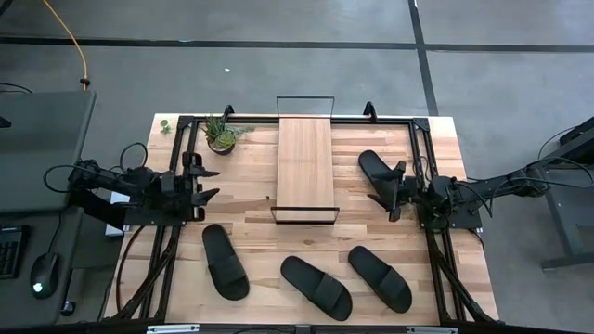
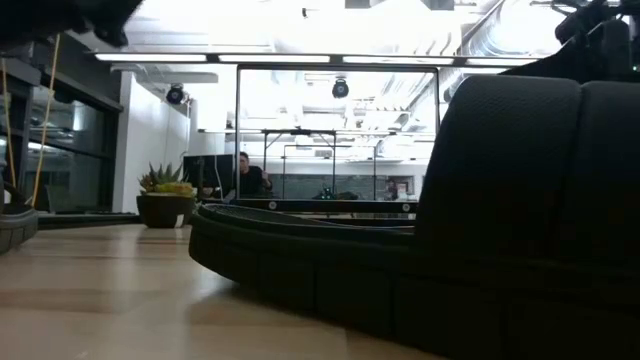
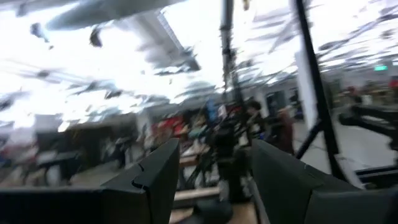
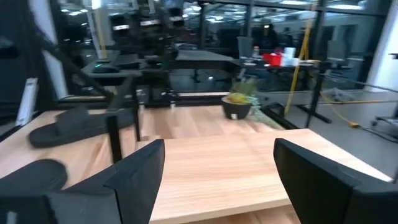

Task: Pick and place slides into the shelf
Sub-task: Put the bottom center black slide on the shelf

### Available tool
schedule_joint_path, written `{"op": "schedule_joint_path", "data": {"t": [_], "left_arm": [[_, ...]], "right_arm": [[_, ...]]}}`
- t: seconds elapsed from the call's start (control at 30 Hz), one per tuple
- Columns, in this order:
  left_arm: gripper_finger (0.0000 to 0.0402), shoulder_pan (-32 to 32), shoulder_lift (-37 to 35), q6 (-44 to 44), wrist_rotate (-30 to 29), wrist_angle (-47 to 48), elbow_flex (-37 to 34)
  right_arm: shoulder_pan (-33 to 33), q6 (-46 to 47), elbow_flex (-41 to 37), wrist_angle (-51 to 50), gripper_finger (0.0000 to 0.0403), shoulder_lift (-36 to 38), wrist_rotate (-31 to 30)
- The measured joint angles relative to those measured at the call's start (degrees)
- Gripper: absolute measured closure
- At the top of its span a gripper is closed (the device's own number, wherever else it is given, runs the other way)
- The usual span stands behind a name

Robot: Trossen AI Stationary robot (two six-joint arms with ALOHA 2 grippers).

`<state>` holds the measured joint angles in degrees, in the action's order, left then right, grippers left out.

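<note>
Nearest us, three slides [image 1: 316, 286] lie before the shelf [image 1: 305, 167]; the fourth slide [image 1: 378, 173] lies right of it, beside our right gripper [image 1: 393, 193], released wide, empty; we aren't straddling its strap; left gripper [image 1: 206, 182] waits left, parted, empty.

The bare shelf [image 1: 305, 167] stands mid-surface [image 1: 260, 209]. Three slides [image 1: 316, 287] lie along the near edge; a fourth [image 1: 377, 170] sits beside the open right claw [image 1: 394, 190].
</note>
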<state>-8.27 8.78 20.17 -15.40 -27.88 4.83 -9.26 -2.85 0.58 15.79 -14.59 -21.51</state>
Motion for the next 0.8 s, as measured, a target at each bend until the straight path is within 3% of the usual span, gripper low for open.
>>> {"op": "schedule_joint_path", "data": {"t": [0.13,0.27,0.43,0.8], "left_arm": [[0.0218,0.0,-0.02,-0.31,0.62,-1.62,1.3],[0.0218,0.0,-0.02,-3.26,-4.12,-1.64,2.7],[0.0218,0.0,0.0,-8.91,-9.06,0.33,4.82],[0.0218,0.0,-0.02,-16.33,-11.25,14.08,12.02]], "right_arm": [[0.02,2.35,0.0,1.02,0.0109,-0.01,-1.85],[0.02,2.46,0.6,5.34,0.0109,-0.02,-1.7],[0.01,-1.22,5.61,6.14,0.0109,-0.06,2.71],[-0.01,-2.75,17.29,5.98,0.0109,-4.22,7.19]]}}
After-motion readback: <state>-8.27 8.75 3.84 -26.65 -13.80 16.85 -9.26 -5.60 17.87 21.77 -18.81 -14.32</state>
